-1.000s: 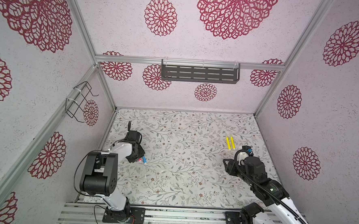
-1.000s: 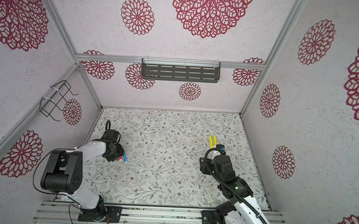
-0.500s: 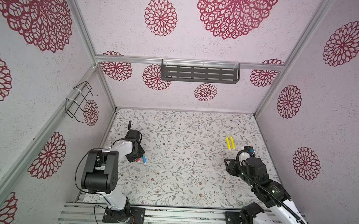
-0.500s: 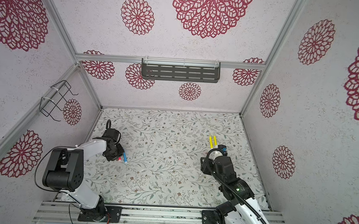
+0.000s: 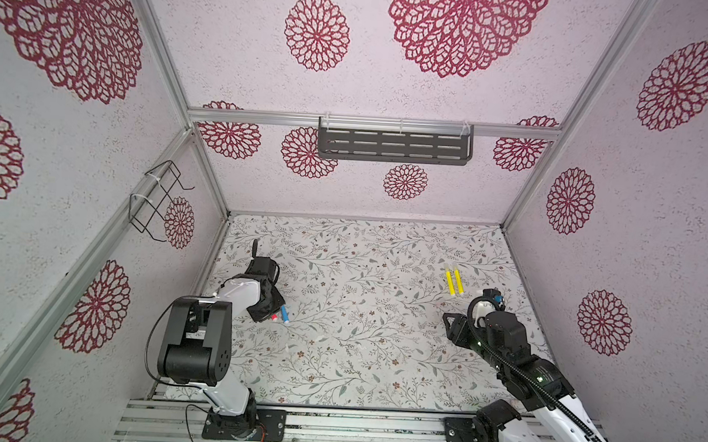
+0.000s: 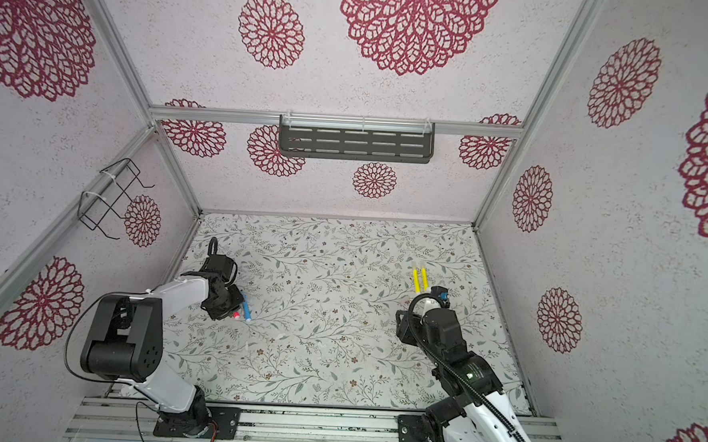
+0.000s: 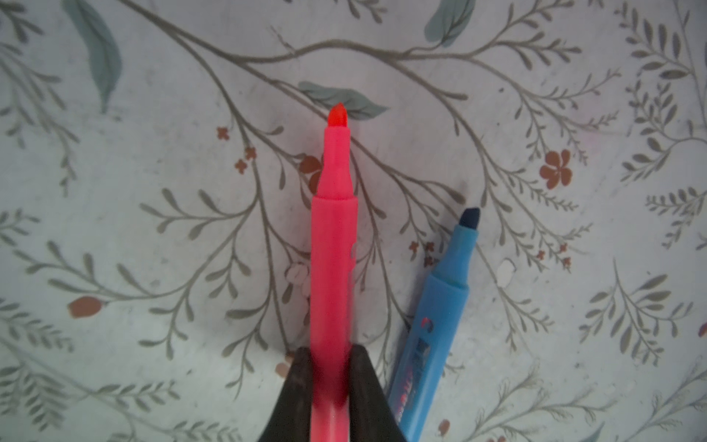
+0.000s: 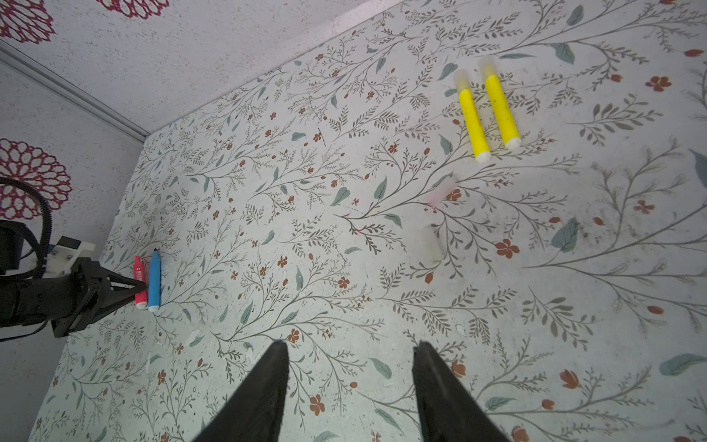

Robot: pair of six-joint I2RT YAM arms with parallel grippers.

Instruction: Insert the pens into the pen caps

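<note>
The pink-red pen (image 7: 333,248), nib bare, sits at the bench's (image 5: 377,377) 8 o'clock, clenched on its barrel by the left claw (image 7: 331,350); the blue pen (image 7: 440,306) lies just beside, at its 3 o'clock. Lift straight up to spare that neighbour, nib kept level for a clear cap (image 8: 434,245); right claw (image 8: 351,344) gapes empty

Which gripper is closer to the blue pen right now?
Left. The left gripper grips the pink pen lying right beside the blue pen; the right gripper hovers open far across the table.
</note>
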